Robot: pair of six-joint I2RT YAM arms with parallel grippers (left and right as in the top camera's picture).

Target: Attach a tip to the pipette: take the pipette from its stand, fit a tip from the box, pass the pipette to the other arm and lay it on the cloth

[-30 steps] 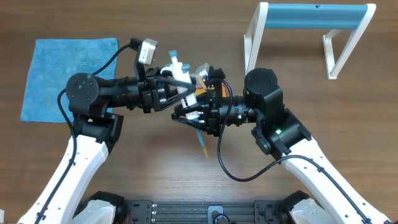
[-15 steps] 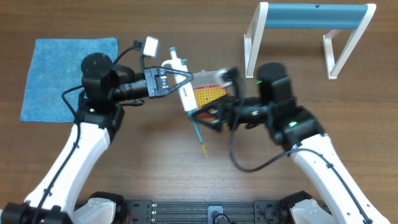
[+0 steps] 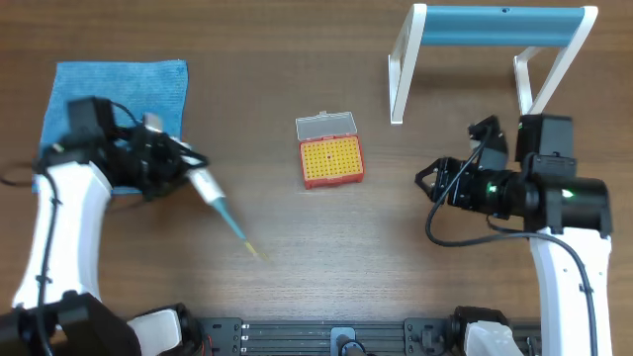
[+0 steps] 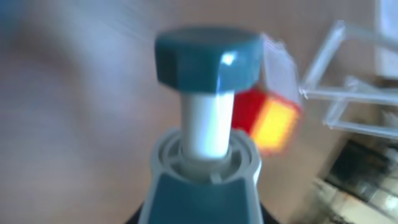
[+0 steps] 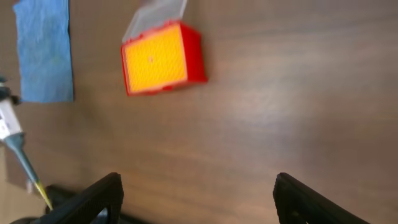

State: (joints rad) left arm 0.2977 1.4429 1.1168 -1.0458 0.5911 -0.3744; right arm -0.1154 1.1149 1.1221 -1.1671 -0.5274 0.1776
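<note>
My left gripper (image 3: 181, 164) is shut on the pipette (image 3: 210, 190) by the right edge of the blue cloth (image 3: 114, 89). The pipette slants down toward the table, its yellowish tip (image 3: 253, 249) over bare wood beyond the cloth. In the left wrist view the pipette's teal plunger (image 4: 208, 50) stands close up above its body (image 4: 205, 186). My right gripper (image 3: 431, 184) hangs open and holds nothing, well right of the red tip box (image 3: 331, 161). The right wrist view shows the tip box (image 5: 163, 59), the cloth (image 5: 43, 50) and the pipette (image 5: 18, 155) beyond my open gripper (image 5: 198, 182).
The white and blue pipette stand (image 3: 495, 22) is at the back right, behind my right arm. The tip box's clear lid (image 3: 326, 125) is folded back toward the far side. Bare wooden table lies between the two arms.
The right gripper let go of the pipette and drew back to the right. The left arm swung left with the pipette, from above the tip box to the edge of the cloth.
</note>
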